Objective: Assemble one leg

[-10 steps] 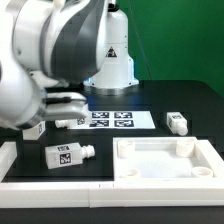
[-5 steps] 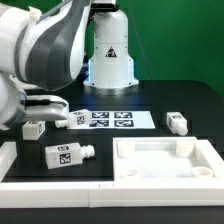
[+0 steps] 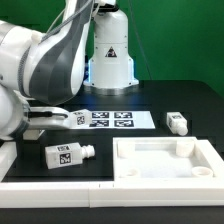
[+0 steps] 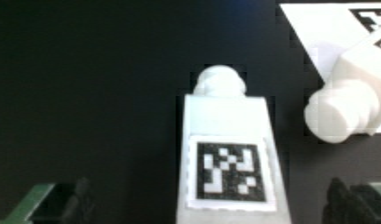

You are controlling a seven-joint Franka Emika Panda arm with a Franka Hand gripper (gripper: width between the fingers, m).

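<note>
In the wrist view a white leg [image 4: 226, 140] with a black-and-white tag lies on the black table, its round peg end pointing away. My gripper [image 4: 201, 200] is open, with a dark finger [image 4: 45, 200] on each side of the leg and a gap to each. A second leg [image 4: 356, 100] lies close beside it. In the exterior view my gripper [image 3: 45, 115] is low at the left, mostly hidden by the arm, which also hides the leg under it. The second leg [image 3: 72, 118] peeks out. Two more legs lie at the front left [image 3: 68, 155] and the right [image 3: 177, 122].
The marker board [image 3: 112, 119] lies mid-table, its corner in the wrist view [image 4: 347, 25]. A wide white tray-like panel [image 3: 165, 160] sits at the front right. A low white wall [image 3: 50, 187] runs along the front. A white lamp-like base [image 3: 110, 60] stands behind.
The arm has swung toward the exterior view's left and lower, and now covers the far-left leg that showed one second ago. The other parts have not moved.
</note>
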